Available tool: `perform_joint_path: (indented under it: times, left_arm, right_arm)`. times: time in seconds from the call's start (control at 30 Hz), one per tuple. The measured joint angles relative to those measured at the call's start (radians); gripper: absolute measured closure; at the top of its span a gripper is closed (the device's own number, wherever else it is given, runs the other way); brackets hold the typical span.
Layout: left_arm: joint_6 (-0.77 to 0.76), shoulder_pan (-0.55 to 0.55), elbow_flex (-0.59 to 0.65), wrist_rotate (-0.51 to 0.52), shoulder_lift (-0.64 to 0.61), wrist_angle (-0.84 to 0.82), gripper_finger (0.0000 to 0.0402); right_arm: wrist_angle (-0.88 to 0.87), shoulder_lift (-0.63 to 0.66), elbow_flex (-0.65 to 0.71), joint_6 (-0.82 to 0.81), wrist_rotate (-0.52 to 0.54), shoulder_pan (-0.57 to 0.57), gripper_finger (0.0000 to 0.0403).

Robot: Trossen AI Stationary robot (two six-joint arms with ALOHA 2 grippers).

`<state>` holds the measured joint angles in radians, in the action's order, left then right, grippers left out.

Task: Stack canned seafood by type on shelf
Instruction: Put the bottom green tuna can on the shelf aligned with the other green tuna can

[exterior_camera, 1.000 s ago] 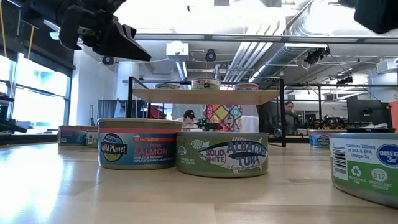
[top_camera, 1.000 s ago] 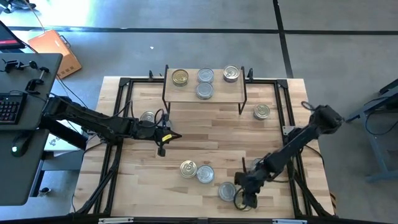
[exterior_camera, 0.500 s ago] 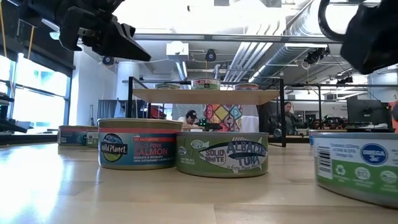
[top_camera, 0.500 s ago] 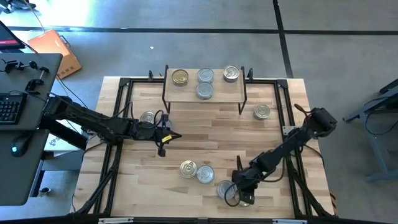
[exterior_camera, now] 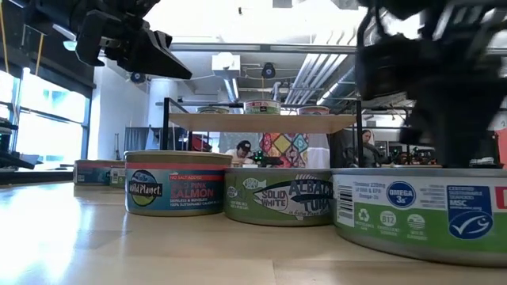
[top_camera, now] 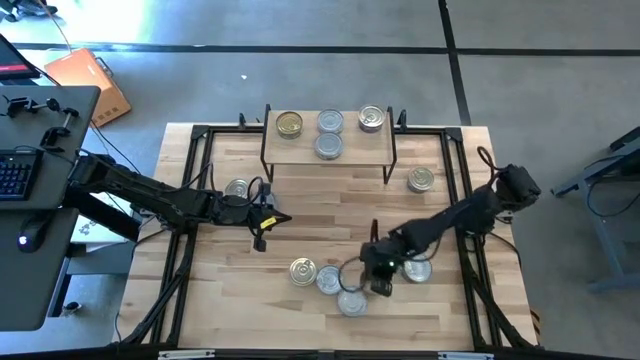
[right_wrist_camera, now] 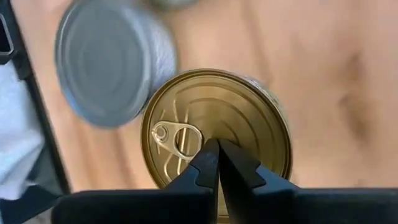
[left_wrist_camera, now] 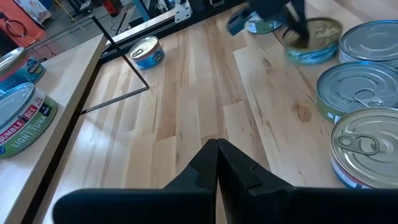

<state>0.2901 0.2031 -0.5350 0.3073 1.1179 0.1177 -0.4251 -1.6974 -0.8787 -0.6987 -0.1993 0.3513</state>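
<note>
your right gripper (top_camera: 378, 284) has its fingers pressed together with nothing between them, the tips hovering right over the gold lid of a flat round tin (right_wrist_camera: 216, 130), by its pull ring. in the high view that gripper sits among the front cluster: a silver-topped tin (top_camera: 352, 301) just under it, another tin (top_camera: 329, 280) and a gold-topped one (top_camera: 303, 270) beside it toward the left arm, and one more tin (top_camera: 415, 268) on its far side, tucked against the arm.

your left gripper (top_camera: 268, 222) is also shut on nothing, parked over bare slats near two tins behind it.

from table height the labels read well: "wild planet ... pink salmon" on the teal and red can (exterior_camera: 177, 184), "solid white albacore tuna" on the green can (exterior_camera: 279, 195), and a green wrap with "omega 3s" and an msc mark on the nearest can (exterior_camera: 418, 214) (the dark arm looms just above it).

the shelf (top_camera: 345, 156), a pale wood board on thin black legs, stands well beyond both grippers and carries four tins: a gold one (top_camera: 289, 124), two silver (top_camera: 330, 121) (top_camera: 329, 146), and one more (top_camera: 371, 118). a single tin (top_camera: 421, 180) lies between the shelf and the right arm. the slat tabletop (top_camera: 330, 220) between the two grippers is open wood.
</note>
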Motion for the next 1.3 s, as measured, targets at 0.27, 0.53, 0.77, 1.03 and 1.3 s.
perform_joint_path:
  times: [0.27, 0.53, 0.77, 1.03, 1.3]
  left_arm:
    - [-0.003, 0.001, 0.000, 0.000, 0.000, 0.000, 0.0401]
    - [-0.049, 0.001, 0.000, -0.037, 0.004, 0.001, 0.0401]
    - [-0.115, 0.007, 0.000, -0.088, 0.077, 0.018, 0.0402]
    - [-0.150, 0.007, 0.000, -0.021, 0.261, 0.128, 0.0401]
    - [-0.134, -0.029, -0.038, 0.033, 0.370, 0.231, 0.0402]
  right_arm:
    - [0.214, -0.011, 0.011, 0.300, 0.207, -0.194, 0.0398]
    - [0.616, -0.045, 0.015, 0.434, 0.285, -0.329, 0.0398]
    - [0.745, -0.126, -0.010, 0.415, 0.260, -0.316, 0.0398]
    - [0.212, -0.079, -0.159, 0.307, 0.608, -0.265, 0.0398]
    - [0.191, -0.128, -0.164, 0.212, 0.567, -0.320, 0.0399]
